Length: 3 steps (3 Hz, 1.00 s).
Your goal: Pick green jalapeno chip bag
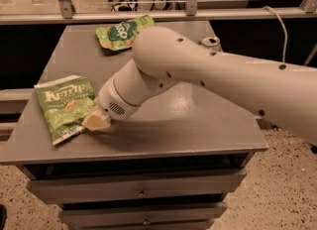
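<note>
Green jalapeno chip bag (63, 106) lies flat on the left front part of the grey table (198, 120), printed face up, close to the left edge. Its long axis runs from the far side of the table toward the near side, a little askew: the top seam sits at the far end and leans to the left, and the bottom seam points toward the front edge and to the right. White "KETTLE" lettering crosses the upper part of the face, rising slightly from left to right. Below it sits a small red-orange emblem, and lower still a line of pale text that seems to read "JALAPENO", though it is only partly legible.

The end effector (96, 121) is down at the table surface at the lower right edge of the green jalapeno chip bag, its cream-coloured tip touching or overlapping that edge. It is nearly closed and still closing; whether it has any hold of the bag yet, I cannot tell. The thick white arm (223, 75) reaches in from the right, across the middle of the table.

At the far edge lies a smaller green bag (124, 30) with a dark green round logo; its white lettering cannot be read. A can (210, 41) stands near the far right corner, partly behind the arm. Drawers (138, 189) sit below the table top.
</note>
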Available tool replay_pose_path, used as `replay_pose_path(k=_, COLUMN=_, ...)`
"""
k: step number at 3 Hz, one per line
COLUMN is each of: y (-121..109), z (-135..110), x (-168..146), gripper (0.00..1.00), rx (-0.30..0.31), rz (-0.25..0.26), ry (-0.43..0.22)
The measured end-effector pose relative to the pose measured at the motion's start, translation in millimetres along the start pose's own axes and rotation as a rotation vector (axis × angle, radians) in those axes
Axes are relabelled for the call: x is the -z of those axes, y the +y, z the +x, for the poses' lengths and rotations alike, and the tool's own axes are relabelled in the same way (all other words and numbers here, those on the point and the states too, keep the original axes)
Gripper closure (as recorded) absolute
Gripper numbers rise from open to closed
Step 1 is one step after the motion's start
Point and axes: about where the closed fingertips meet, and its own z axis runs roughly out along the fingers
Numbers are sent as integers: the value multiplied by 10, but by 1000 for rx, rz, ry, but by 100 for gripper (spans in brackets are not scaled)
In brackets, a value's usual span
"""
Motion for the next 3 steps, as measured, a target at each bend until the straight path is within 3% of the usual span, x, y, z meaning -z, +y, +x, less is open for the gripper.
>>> replay_pose_path(k=1, y=0, z=0, x=1, gripper=100, rx=0, rz=0, ry=0)
replay_pose_path(k=2, y=-93, z=-162, x=277, gripper=100, rx=43, rz=70, ry=-21)
replay_pose_path(k=3, y=-291, z=-612, x=1034, gripper=100, rx=164, rz=222, ry=-126)
